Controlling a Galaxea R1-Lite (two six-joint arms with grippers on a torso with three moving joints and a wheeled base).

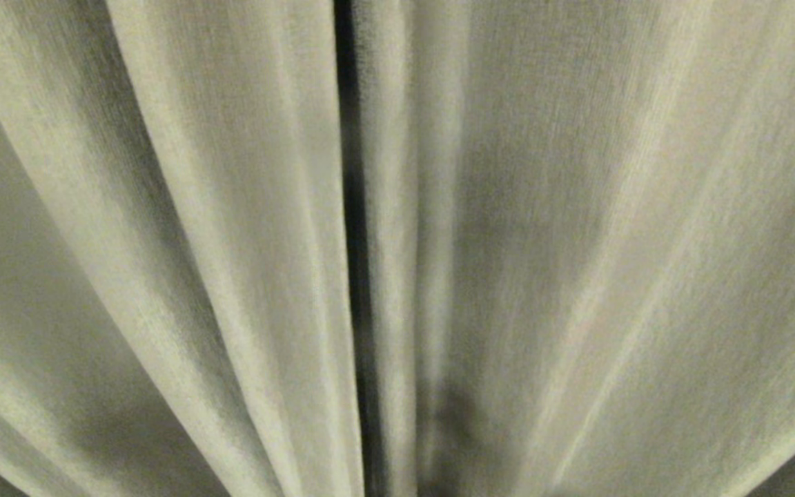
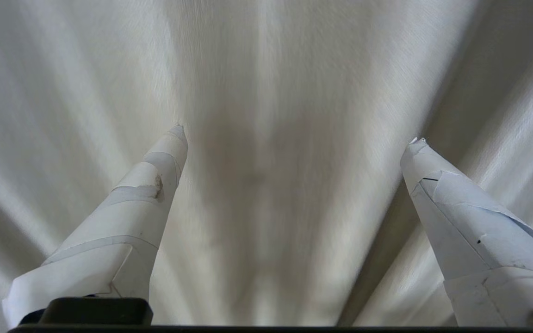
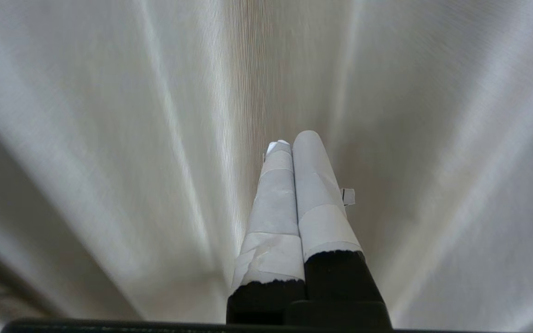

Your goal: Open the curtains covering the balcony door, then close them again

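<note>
curtains [image 1: 577, 241], perhaps door behind gap

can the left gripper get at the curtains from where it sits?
Probably yes. The left gripper is open, its fingers spread wide and aimed straight at the pleated curtains, with nothing between them. Whether the tips already touch the fabric cannot be told. The right gripper is shut.

perhaps a home: pleated cream curtains [image 1: 577, 241]
</note>
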